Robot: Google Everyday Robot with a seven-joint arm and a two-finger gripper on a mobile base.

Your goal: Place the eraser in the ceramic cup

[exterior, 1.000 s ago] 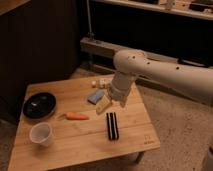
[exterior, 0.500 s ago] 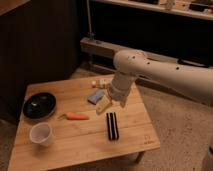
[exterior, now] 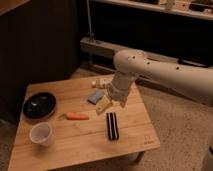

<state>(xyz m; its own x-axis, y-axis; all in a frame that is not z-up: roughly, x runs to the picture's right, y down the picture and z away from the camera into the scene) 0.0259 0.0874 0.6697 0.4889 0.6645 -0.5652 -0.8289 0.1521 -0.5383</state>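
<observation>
The eraser [exterior: 112,125], a long black block with pale stripes, lies on the wooden table [exterior: 75,142] right of centre, pointing toward the front edge. The white ceramic cup [exterior: 41,133] stands upright near the table's front left. My gripper [exterior: 104,105] hangs at the end of the white arm [exterior: 150,67], well above the table, a little behind and left of the eraser's far end. It holds nothing that I can see.
A black bowl [exterior: 39,104] sits at the left edge. An orange carrot [exterior: 75,116] lies between bowl and eraser. A small blue pad [exterior: 95,96] and small pale items [exterior: 100,83] lie at the back, near the gripper. Dark cabinets stand behind.
</observation>
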